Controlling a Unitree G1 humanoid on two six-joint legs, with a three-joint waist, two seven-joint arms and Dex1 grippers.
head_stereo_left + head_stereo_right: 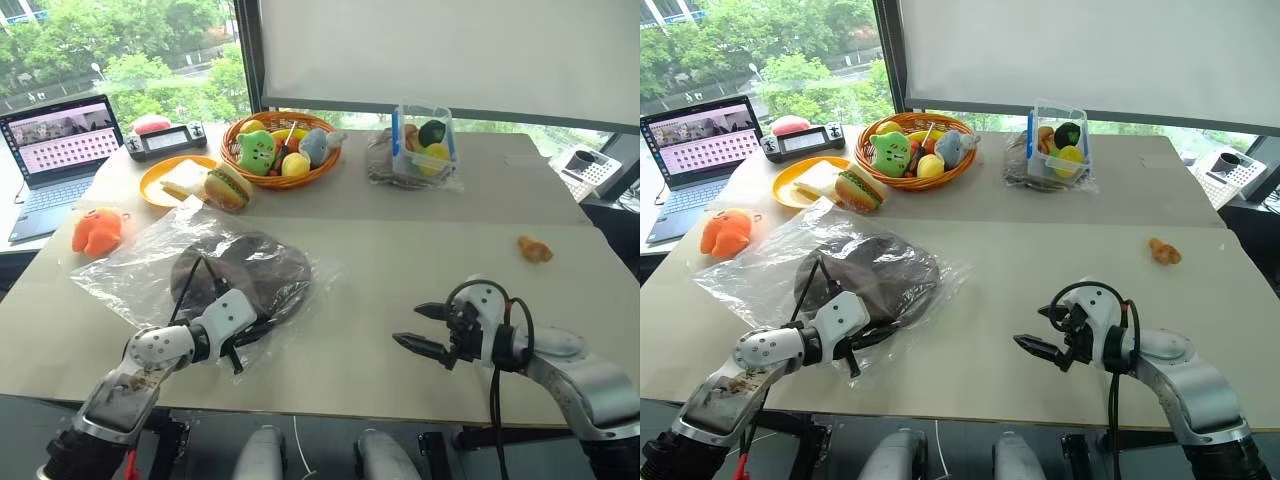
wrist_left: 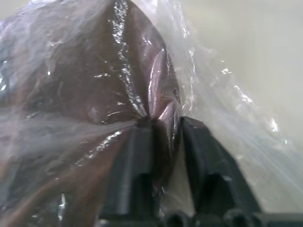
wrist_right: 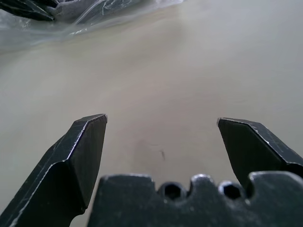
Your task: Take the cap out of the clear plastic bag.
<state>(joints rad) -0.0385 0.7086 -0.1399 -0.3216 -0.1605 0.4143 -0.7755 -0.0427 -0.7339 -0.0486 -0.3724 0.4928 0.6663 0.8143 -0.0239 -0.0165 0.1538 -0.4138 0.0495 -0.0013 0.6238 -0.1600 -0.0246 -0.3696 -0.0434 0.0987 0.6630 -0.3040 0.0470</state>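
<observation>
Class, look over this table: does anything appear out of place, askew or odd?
One thing stands out: a small orange lump lies alone on the bare right side of the beige table, far from the other toys grouped at the back. The crumpled clear plastic bag holding the round brown fabric cap looks rumpled, not damaged.

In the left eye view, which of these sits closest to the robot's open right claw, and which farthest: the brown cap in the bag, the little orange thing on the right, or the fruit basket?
From the right gripper:
1. The cap, to its left, inside the clear plastic bag.
2. The small orange item, beyond it on the right; close to the cap's distance, hard to separate.
3. The fruit basket, far back, clearly farthest.
</observation>
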